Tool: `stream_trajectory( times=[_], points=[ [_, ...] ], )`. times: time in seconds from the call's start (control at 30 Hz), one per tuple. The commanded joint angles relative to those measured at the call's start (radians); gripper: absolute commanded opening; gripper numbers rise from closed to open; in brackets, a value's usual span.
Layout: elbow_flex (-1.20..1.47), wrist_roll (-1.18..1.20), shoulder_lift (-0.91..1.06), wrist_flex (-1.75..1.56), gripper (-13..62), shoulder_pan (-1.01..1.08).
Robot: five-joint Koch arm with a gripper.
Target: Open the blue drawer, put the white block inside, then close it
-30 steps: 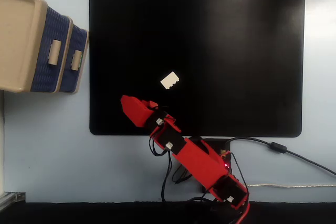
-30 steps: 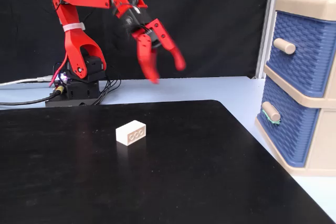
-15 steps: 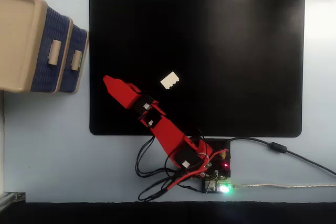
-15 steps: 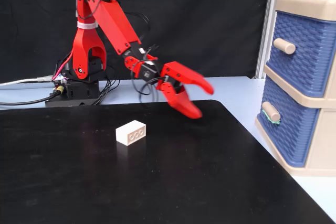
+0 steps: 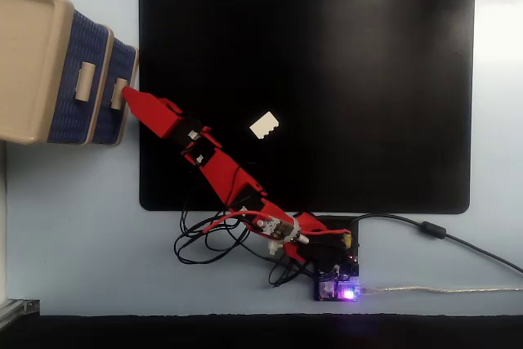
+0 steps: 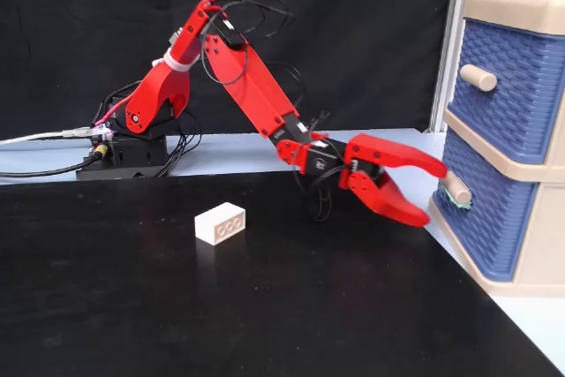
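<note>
Presently gripper (image 6: 430, 192) gaping, jaws straddling beige handle (image 6: 455, 189) of blue drawer (image 6: 485, 218); white block (image 6: 221, 222) lying apart on black mat (image 6: 265, 306).

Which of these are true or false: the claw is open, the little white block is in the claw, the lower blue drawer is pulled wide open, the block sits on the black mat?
1. The gripper is open. True.
2. It holds the white block. False: the block lies apart from it, untouched.
3. The blue drawer is pulled wide open. False: it looks shut, the jaws at its handle.
4. The block sits on the black mat. True.
</note>
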Motion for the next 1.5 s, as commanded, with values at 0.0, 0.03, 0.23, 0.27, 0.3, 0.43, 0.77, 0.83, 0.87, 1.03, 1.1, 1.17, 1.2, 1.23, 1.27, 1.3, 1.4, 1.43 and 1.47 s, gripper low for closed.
stream_trajectory(
  times=[0.0,0.03,0.23,0.27,0.3,0.43,0.77,0.83,0.87,1.03,1.1,1.17,1.2,1.23,1.27,1.3,1.4,1.43,1.47],
  points=[
    [-0.052,0.015,0.011,-0.091,28.2,-0.002],
    [-0.066,0.015,0.008,-0.089,28.2,-0.006],
    [-0.092,0.003,0.011,-0.058,18.6,-0.032],
    [-0.098,0.002,0.011,-0.052,17.8,-0.035],
    [-0.103,0.002,0.009,-0.048,17.1,-0.038],
    [-0.109,0.0,0.008,-0.029,10.4,-0.048],
    [-0.094,0.002,0.003,-0.015,-8.2,-0.044],
    [-0.032,0.002,0.014,-0.015,-8.1,-0.041],
    [0.02,0.005,0.029,-0.02,-8.2,-0.037],
    [0.383,0.009,0.296,-0.021,-8.2,0.025],
    [0.537,0.011,0.426,-0.018,-8.2,0.032],
    [0.681,0.009,0.552,-0.015,-8.2,0.058],
    [0.726,0.008,0.594,-0.014,-8.2,0.072],
    [0.758,0.009,0.624,-0.014,-8.2,0.081],
    [0.775,0.012,0.64,-0.015,-8.1,0.081],
    [0.776,0.011,0.643,-0.017,-7.6,0.08],
    [0.787,0.002,0.65,-0.017,21.3,0.083],
    [0.79,0.0,0.655,-0.014,30.6,0.086],
    [0.795,0.003,0.663,-0.011,33.7,0.089]
  ],
)
